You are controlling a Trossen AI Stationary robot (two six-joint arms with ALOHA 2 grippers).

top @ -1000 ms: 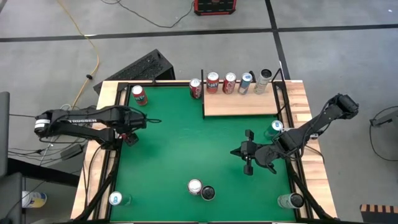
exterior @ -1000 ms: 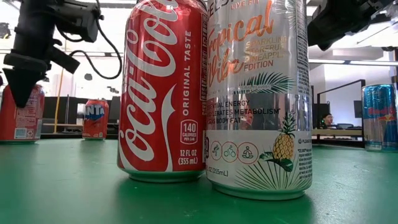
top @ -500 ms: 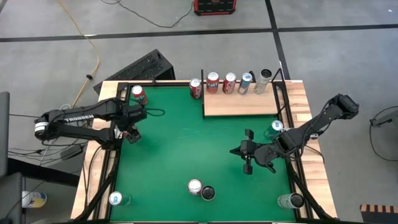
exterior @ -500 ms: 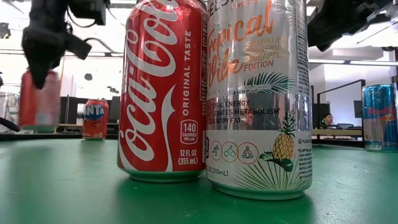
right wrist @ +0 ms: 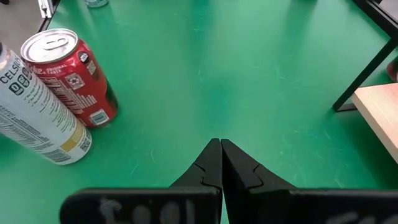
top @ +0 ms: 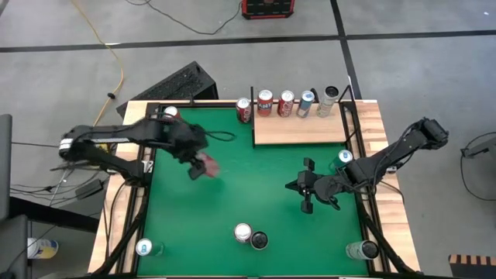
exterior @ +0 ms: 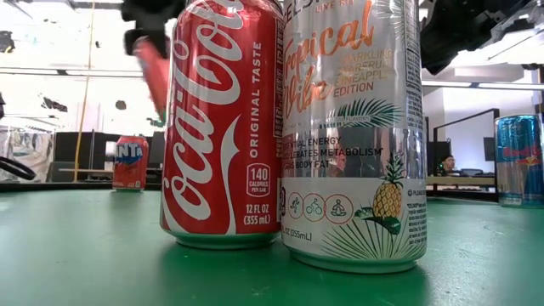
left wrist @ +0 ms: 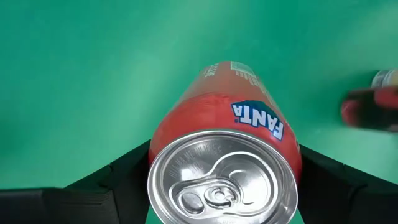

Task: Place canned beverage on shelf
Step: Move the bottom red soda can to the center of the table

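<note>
Left hand (top: pixel 200 164) is closed around a red Fanta can (left wrist: pixel 233 124), carried above the green surface (top: pixel 232 194) left of centre; it should be kept upright and set on the far shelf (top: pixel 298 130). Right hand (right wrist: pixel 219 163) is held shut, waiting at right

twelve cans (top: pixel 265 102), one shelf (top: pixel 300 129), two arms (top: pixel 116 139)

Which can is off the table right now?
The red Fanta can, clamped in the left gripper above the green table. The other cans, including the four on the shelf, stand on a surface.
</note>
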